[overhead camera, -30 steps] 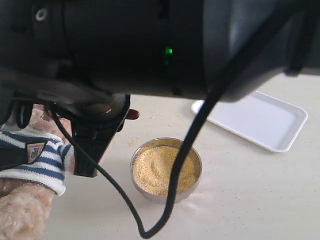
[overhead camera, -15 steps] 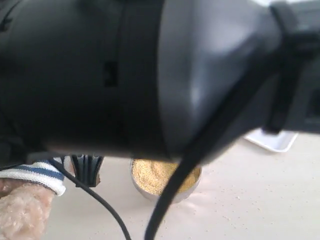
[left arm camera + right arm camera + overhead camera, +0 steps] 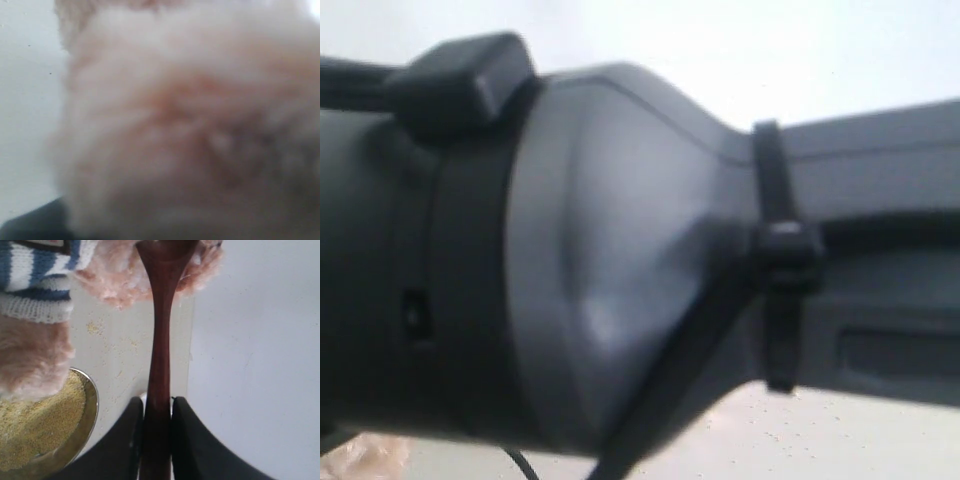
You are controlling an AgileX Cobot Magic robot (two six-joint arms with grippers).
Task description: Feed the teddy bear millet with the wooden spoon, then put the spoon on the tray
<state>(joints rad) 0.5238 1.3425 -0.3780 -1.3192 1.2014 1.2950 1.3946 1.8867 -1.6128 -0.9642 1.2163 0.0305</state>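
Dark reddish wood is the thing to watch here: the wooden spoon (image 3: 160, 340) is pinched by its handle between the closed fingers of the right gripper (image 3: 157, 405), and its bowl end is buried in the fluff of the teddy bear (image 3: 107, 282), beside the striped shirt. Looks like the feeding step to me, so I'd hold the spoon level and just nudge it at the muzzle, no shoving (spilled grains already dot the table (image 3: 125, 355)). The right wrist view also catches the millet (image 3: 30, 432) in its steel bowl (image 3: 89, 415), partly covered by a furry paw. The left wrist view is nothing but blurry fur, so I can't tell what the left gripper is doing, and a robot arm (image 3: 620, 250) blocks the exterior view. Only a bit of the tray shows, behind the spoon in the right wrist view.
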